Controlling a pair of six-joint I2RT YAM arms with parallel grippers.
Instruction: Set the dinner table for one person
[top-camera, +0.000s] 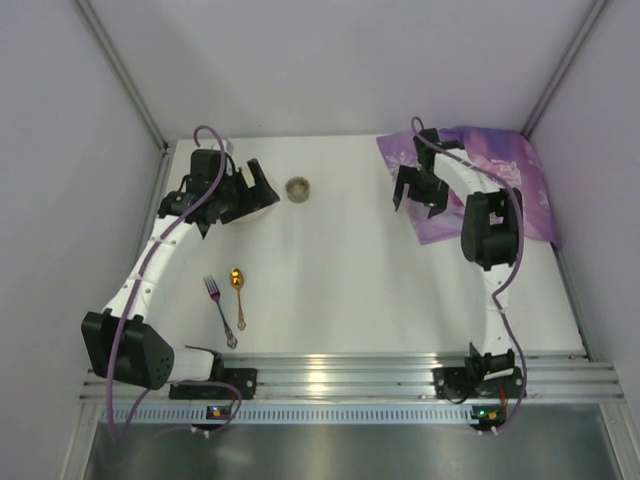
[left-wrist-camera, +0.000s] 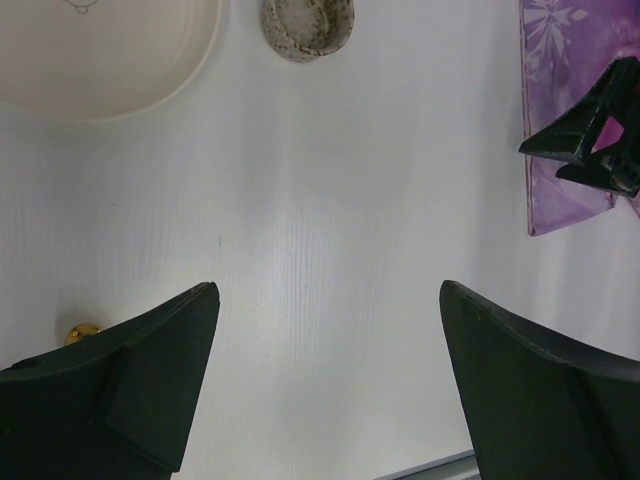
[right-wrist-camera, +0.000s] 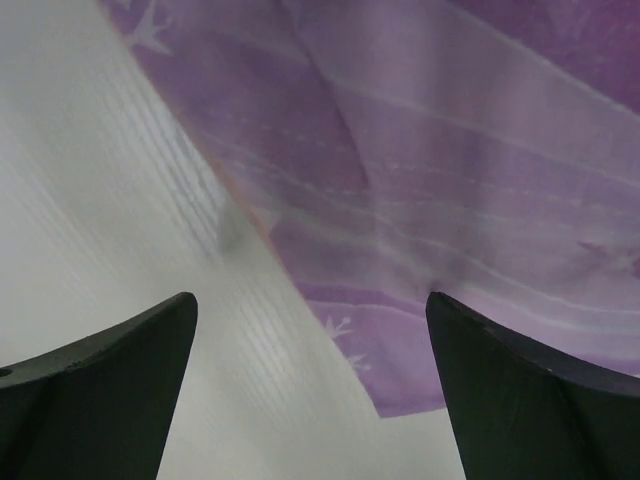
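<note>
One fork (top-camera: 218, 308), one spoon (top-camera: 239, 296), dinner table (top-camera: 360, 285)

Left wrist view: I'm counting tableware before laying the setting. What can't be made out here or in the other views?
Left wrist: white dish cut off by the top edge; gold spoon nearly all behind a finger of the left pincer.
Top external: placemat partly under the right arm.
Right wrist: placemat print blurred, cut off by edges.

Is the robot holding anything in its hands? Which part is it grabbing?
No, nothing is held. The left gripper is open over the bare dinner table, and the right gripper is open above the edge of the purple placemat.
</note>
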